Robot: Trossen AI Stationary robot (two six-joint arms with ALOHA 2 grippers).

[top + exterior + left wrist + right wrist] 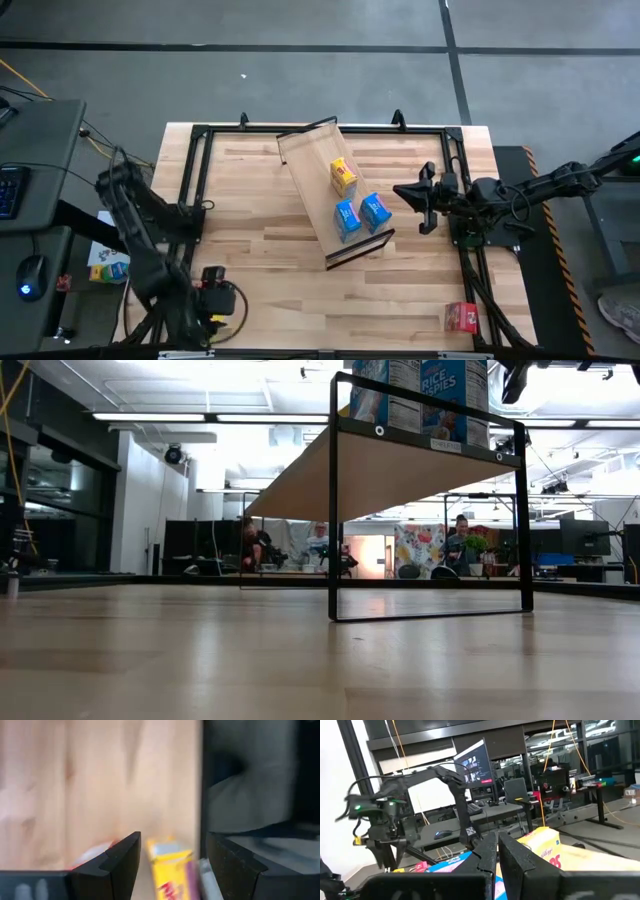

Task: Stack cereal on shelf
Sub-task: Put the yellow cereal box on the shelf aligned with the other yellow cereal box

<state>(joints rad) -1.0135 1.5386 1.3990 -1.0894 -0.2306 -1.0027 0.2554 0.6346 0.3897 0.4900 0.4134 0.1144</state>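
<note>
viewing from above, i see three cereal boxes [356, 203] on the shelf [312, 160]. left gripper [172, 862] is partly open above a yellow box [170, 870] at the surface's near-left corner. right gripper [421, 207] is pressed together beside the shelf.

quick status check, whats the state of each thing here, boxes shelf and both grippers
shelf: standing on the table, set at a slant.
yellow box: upright on the shelf.
two blue boxes: upright on the shelf, side by side.
red box: on the table, off the shelf.
left gripper: partly open, empty, above a yellow box.
right gripper: shut, empty, beside the shelf.
</note>
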